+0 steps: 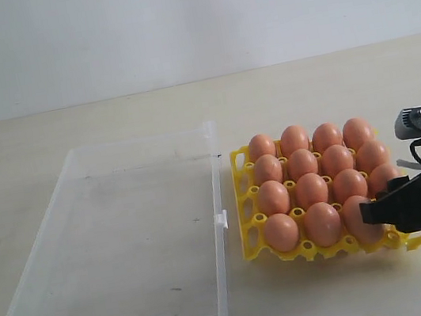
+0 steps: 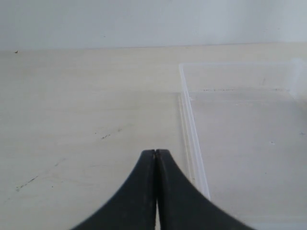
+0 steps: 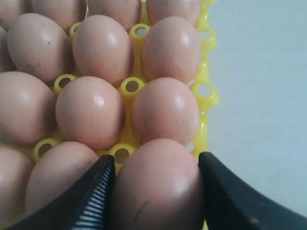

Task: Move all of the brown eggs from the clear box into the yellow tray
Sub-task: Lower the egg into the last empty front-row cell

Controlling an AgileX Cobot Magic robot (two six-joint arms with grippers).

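The yellow tray [image 1: 243, 201] stands right of the clear box [image 1: 219, 205] and is filled with several brown eggs [image 1: 310, 189]. At the tray's front right corner, my right gripper [image 1: 380, 215] is shut on a brown egg [image 3: 158, 191]. Its fingers [image 3: 96, 191] press both sides of that egg, next to the tray's outer rim [image 3: 206, 91]. I cannot tell whether this egg rests in its cup. No eggs show inside the clear box. My left gripper [image 2: 155, 152] is shut on nothing, well above the table beside the box's wall [image 2: 192, 139].
Bare beige table [image 1: 328, 91] surrounds the box and tray, with a white wall behind. A small latch [image 1: 222, 220] sticks out of the box's side toward the tray. The left arm does not show in the exterior view.
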